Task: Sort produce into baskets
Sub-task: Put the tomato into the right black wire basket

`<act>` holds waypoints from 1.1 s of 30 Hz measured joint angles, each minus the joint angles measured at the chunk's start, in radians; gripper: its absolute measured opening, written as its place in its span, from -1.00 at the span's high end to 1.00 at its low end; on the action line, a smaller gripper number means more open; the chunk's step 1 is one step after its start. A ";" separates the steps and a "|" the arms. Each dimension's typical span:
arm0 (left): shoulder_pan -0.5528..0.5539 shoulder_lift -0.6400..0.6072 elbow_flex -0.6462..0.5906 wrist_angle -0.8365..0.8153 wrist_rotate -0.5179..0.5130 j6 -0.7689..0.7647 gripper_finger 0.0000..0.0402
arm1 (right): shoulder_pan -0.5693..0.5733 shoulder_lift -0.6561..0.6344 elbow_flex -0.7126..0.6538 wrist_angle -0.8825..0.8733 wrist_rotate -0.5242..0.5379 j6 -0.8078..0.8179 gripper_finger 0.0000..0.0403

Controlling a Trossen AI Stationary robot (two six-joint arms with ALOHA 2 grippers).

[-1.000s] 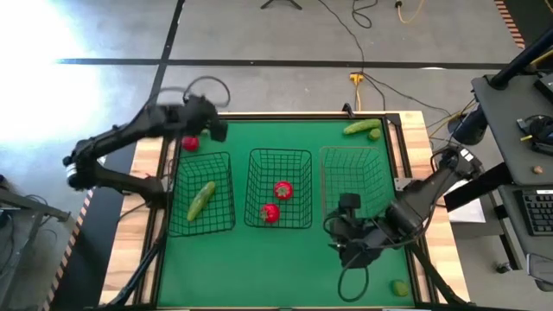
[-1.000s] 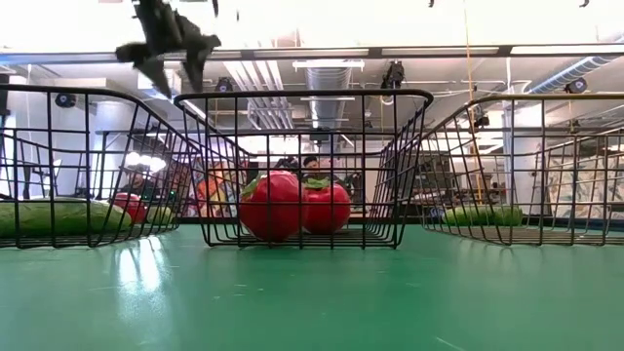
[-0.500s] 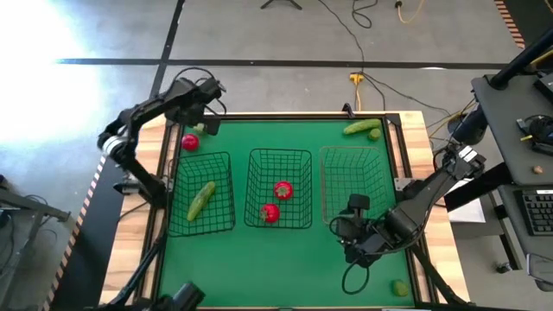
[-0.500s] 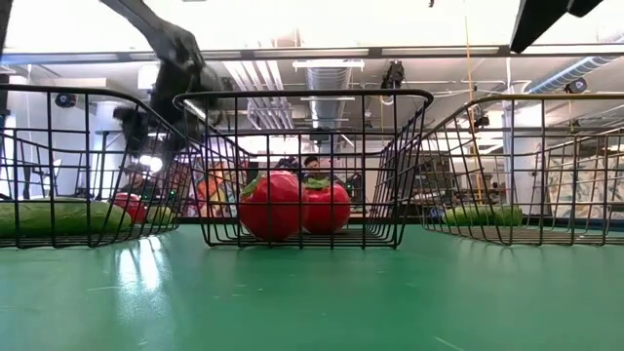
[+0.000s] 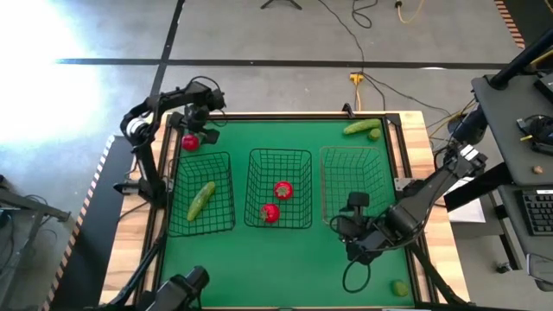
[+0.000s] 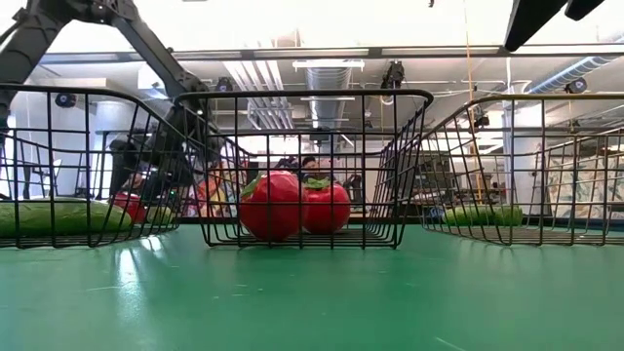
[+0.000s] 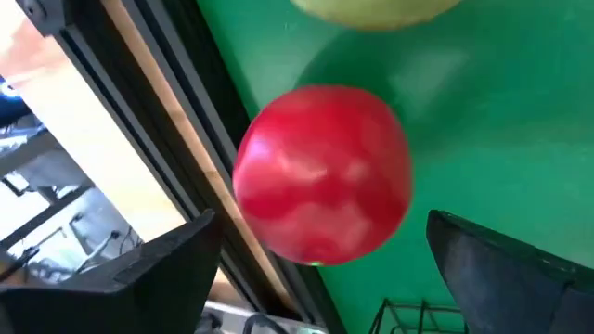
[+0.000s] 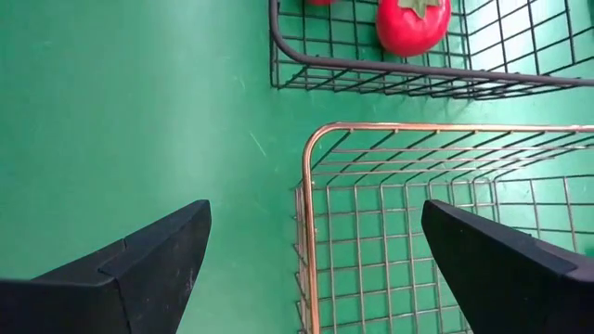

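Left gripper (image 7: 320, 255) wide over loose tomato (image 7: 322, 186) nr surface edge; bumped, it prob rolls off. Right gripper (image 8: 316, 255) wide, idle.

Green worktop (image 5: 285, 250) with light wood edging, standing on a grey concrete floor (image 5: 259, 30) crossed by a dark tape line (image 5: 259, 62). Cables (image 5: 359, 47) trail across it. Desk with keyboard (image 5: 536, 212) alongside. Bright ceiling lights (image 6: 322, 19), exposed ducting (image 6: 327, 78), people seated far back.
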 joint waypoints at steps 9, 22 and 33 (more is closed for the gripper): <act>0.011 0.032 -0.011 0.027 0.044 0.003 -0.75 | -0.002 -0.026 0.000 -0.009 0.002 -0.040 -0.91; 0.003 0.030 -0.080 0.101 0.068 0.022 -0.61 | -0.002 -0.079 0.000 -0.041 0.001 -0.014 -0.91; -0.042 -0.126 -0.084 0.088 0.071 0.085 -0.54 | -0.006 -0.081 0.000 -0.042 0.014 -0.044 -0.91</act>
